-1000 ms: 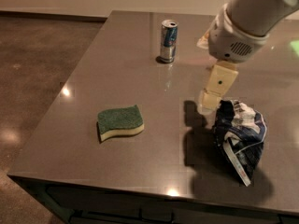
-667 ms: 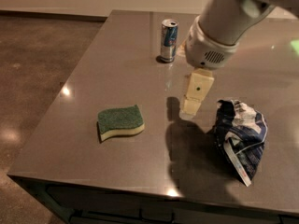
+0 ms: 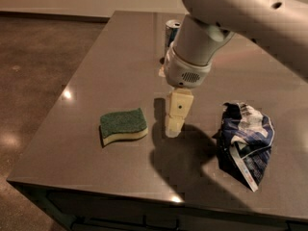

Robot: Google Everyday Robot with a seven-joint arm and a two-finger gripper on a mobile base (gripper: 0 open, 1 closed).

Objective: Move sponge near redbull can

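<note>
The sponge (image 3: 122, 124), with a dark green top and a pale yellow base, lies flat on the grey table (image 3: 96, 57) at the front left. The redbull can (image 3: 170, 31) stands upright near the table's far edge; my arm hides most of it and only its top left part shows. My gripper (image 3: 174, 127) hangs down from the big white arm, low over the table, a short way right of the sponge and not touching it. It holds nothing that I can see.
A crumpled dark blue and white snack bag (image 3: 246, 141) lies on the table to the right of the gripper. The table's front edge (image 3: 144, 191) is near the sponge. Dark floor lies to the left.
My arm has swung left, away from the snack bag and closer to the sponge. It now covers most of the can. The sponge, can and bag have not moved.
</note>
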